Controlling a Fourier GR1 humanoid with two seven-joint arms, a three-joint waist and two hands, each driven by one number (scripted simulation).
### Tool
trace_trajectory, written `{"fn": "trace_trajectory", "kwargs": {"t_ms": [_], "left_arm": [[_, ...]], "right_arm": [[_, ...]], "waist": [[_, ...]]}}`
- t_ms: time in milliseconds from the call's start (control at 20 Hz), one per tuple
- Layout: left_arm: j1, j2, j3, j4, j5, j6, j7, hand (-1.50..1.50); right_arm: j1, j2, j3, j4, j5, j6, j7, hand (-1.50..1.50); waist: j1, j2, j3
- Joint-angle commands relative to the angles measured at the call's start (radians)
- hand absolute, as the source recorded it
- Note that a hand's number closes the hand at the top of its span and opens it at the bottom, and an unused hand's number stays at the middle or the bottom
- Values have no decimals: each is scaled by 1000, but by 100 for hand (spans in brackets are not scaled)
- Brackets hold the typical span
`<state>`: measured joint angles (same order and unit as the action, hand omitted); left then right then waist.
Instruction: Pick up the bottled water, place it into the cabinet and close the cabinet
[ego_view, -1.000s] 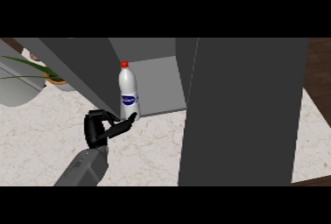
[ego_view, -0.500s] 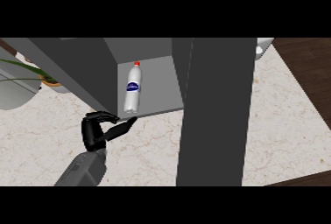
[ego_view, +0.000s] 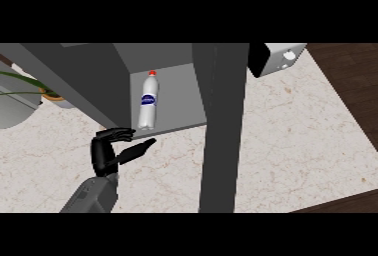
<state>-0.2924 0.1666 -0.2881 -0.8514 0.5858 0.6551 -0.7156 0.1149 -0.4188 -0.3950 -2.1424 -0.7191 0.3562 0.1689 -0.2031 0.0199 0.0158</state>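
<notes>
The marble counter (ego_view: 295, 145) is the largest thing in sight, spreading pale and bare to the right of the left hand and below it, with its dark wood edge far off to the right. Next in bulk is the grey cabinet (ego_view: 88, 80), which stands just above the hand; its open compartment faces the view, and its near floor edge runs just past the fingertips. The cabinet door (ego_view: 221, 130) stands open as a tall dark slab to the hand's right, apart from it, with a strip of counter between them. Far up and to the right of the hand sits a small white appliance (ego_view: 280, 57) with a knob. To the hand's upper left, beyond the cabinet's side wall, a potted plant (ego_view: 44, 92) shows its green leaves.

Inside the compartment lies the bottled water (ego_view: 148, 100), directly above the hand. It is on its side, red cap pointing away, its base near the front edge of the cabinet floor.

The left hand (ego_view: 111, 150) holds nothing: fingers bent over at the top, thumb stretched out toward the right, apart from the bottle.
</notes>
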Motion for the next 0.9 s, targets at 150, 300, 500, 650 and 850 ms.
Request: {"fn": "trace_trajectory", "kwargs": {"t_ms": [150, 300, 500, 650, 850], "left_arm": [[-284, -16, -76, 14, -49, -59, 75, -150], [-300, -20, -74, -4, -36, -75, 74, 150], [-307, -43, -86, -17, -24, -93, 70, 150], [-307, -58, -92, -10, -23, -94, 61, 150], [-316, -70, -92, -8, -4, -122, 75, 150]], "right_arm": [[-23, -14, -3, 16, -1, 6, 1, -150], [-10, -11, 0, 2, -5, 12, 3, -150], [-20, -22, -4, 15, 8, 13, 6, -150], [-19, -25, -8, 9, 13, 14, 5, -150], [-5, -21, -17, -3, 12, 18, 2, -150]], "waist": [[-31, 12, -18], [-34, 3, -19], [-10, 2, -20], [12, -3, -19], [26, -10, -18]]}}
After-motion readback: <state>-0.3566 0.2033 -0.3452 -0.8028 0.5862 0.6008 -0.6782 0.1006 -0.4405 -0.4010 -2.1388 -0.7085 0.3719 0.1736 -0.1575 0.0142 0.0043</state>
